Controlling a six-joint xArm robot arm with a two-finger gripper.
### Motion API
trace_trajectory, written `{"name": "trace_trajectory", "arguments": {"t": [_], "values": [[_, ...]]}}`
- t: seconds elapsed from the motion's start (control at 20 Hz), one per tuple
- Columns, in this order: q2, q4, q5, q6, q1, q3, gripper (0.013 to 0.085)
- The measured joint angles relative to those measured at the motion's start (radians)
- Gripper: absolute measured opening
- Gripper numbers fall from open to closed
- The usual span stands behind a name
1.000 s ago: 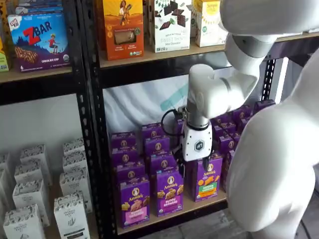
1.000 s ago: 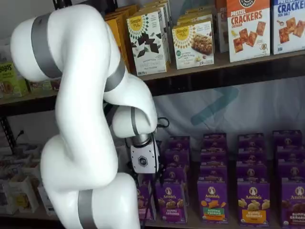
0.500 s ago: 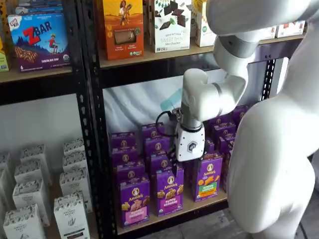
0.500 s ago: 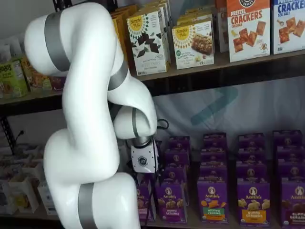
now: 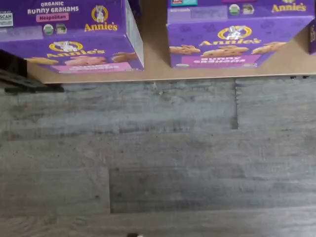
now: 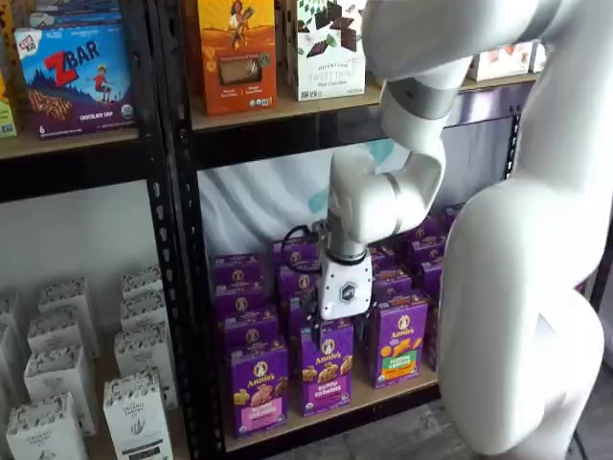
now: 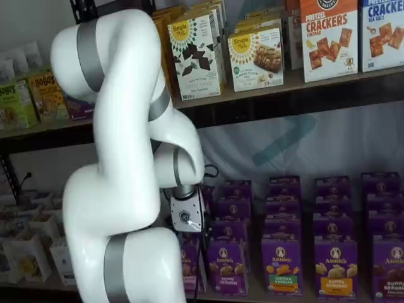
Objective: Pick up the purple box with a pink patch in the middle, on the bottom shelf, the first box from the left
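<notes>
Upright purple carton with a pink band (image 6: 258, 390) at the front left end of the light wooden bottom shelf (image 6: 383, 393) — about eight o'clock from the white-bodied claw (image 6: 330, 329). Claw hanging just above the front row, over the neighbouring purple-banded carton (image 6: 326, 369). Fingers barely visible; spread wide — released, nothing grasped. In the wrist view, pink-banded carton (image 5: 74, 37) beside grey plank floor (image 5: 158, 158).

The purple box (image 6: 257, 388) stands leftmost at the bottom shelf's (image 6: 383, 395) front edge, cartons (image 6: 239, 302) behind.
</notes>
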Motion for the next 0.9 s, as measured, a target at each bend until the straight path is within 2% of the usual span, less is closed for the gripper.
{"name": "trace_trajectory", "arguments": {"t": [0.45,0.75,0.9], "values": [[0.167,-0.037,-0.033,0.109,0.076,-0.135,0.085],[0.276,-0.046,-0.046,0.153,0.113,-0.239,0.085],[0.324,-0.003,-0.05,0.121,0.121,-0.29,0.085]]}}
